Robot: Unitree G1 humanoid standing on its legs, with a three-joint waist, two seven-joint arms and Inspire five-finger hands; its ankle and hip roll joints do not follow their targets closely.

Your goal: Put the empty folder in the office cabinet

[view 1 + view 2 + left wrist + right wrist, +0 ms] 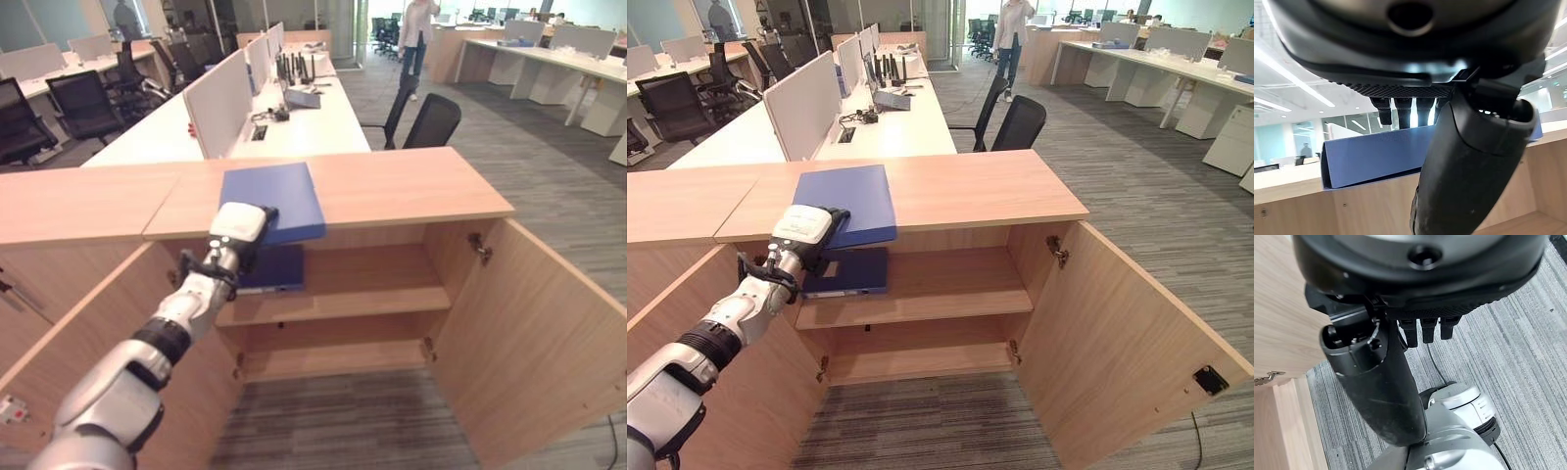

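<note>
A blue folder [277, 194] lies flat on the wooden cabinet top [411, 186], its near edge overhanging the front. My left hand [238, 230] is at the folder's near left corner. In the left wrist view its fingers [1400, 110] reach over the top of the folder [1371, 156] while the thumb [1469, 171] is spread wide below the edge, not clamped. A second blue folder [274, 269] lies on the upper shelf [372, 284] directly beneath. My right hand [1376, 382] hangs relaxed over the carpet, holding nothing.
Both cabinet doors stand open: the right door [529, 333] swings out far and the left door [88, 323] is beside my arm. Behind the cabinet are desks with dividers and a black chair [431, 119]. A person [416, 39] stands far back.
</note>
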